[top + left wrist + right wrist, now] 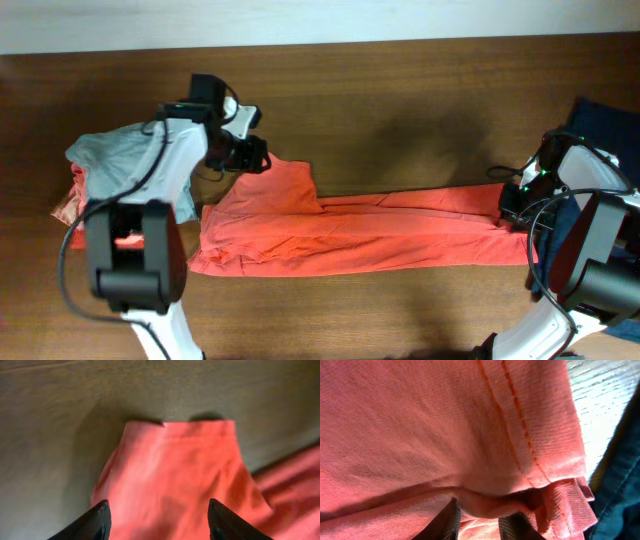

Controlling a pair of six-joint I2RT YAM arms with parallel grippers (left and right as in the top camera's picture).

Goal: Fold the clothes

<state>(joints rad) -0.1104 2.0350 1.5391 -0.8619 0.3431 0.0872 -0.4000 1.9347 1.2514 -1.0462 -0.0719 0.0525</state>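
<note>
Across the middle of the table (400,110) we have the red shirt (380,235) stretched flat, our right gripper (480,515) pinching its hem, apparently for tautness, while our left gripper (157,510) hangs open over the sleeve (285,190).

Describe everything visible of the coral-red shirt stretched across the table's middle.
The coral-red shirt is soft, cotton-looking cloth. It lies flat on the wooden table, folded lengthwise into a long, lightly wrinkled band. One short sleeve sticks out at the end near the left arm, its edge straight. Double stitching runs along the hem at the other end, where the right jaws pinch a bunched fold. The left jaws stand open over the sleeve, gripping nothing.
</note>
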